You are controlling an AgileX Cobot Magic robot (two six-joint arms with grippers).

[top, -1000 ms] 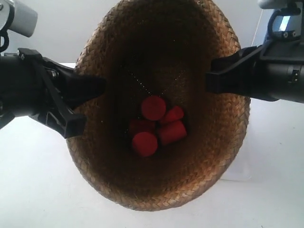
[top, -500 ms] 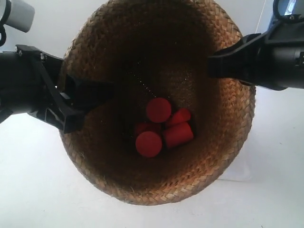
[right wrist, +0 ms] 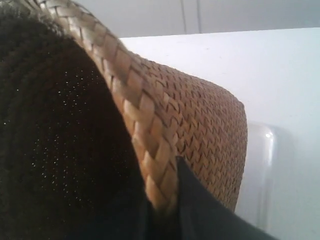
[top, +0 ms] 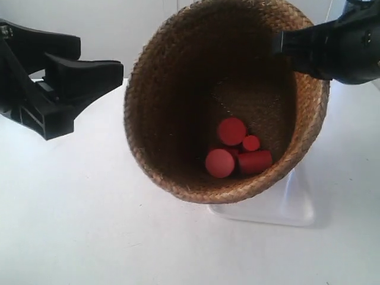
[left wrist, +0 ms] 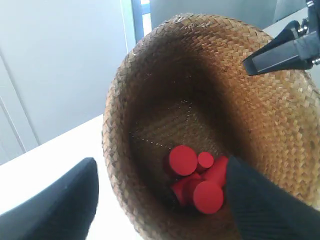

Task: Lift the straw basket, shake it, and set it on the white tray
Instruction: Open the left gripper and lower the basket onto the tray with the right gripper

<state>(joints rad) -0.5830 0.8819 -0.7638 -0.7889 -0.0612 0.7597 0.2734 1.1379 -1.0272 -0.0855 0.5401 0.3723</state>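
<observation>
White tabletop (top: 89, 225) fills the scene. Over its right half a large straw basket (top: 196, 107) hangs tipped, its round mouth facing near and left. Its low side is above a white tray (top: 300, 208) lying flat on the tabletop; whether basket and tray touch cannot be told. The right gripper (top: 285, 44) is pinched closed on the braided rim at the far right and carries the basket alone. The left gripper (top: 101, 57) stands wide open at the left, holding nothing, apart from the basket. Small red cylinders (top: 234, 151) lie heaped in the basket's bottom. The set-down seems to be the step in hand. Done well, it means levelling the basket, centring its base over the tray, lowering slowly and releasing only once it rests.
</observation>
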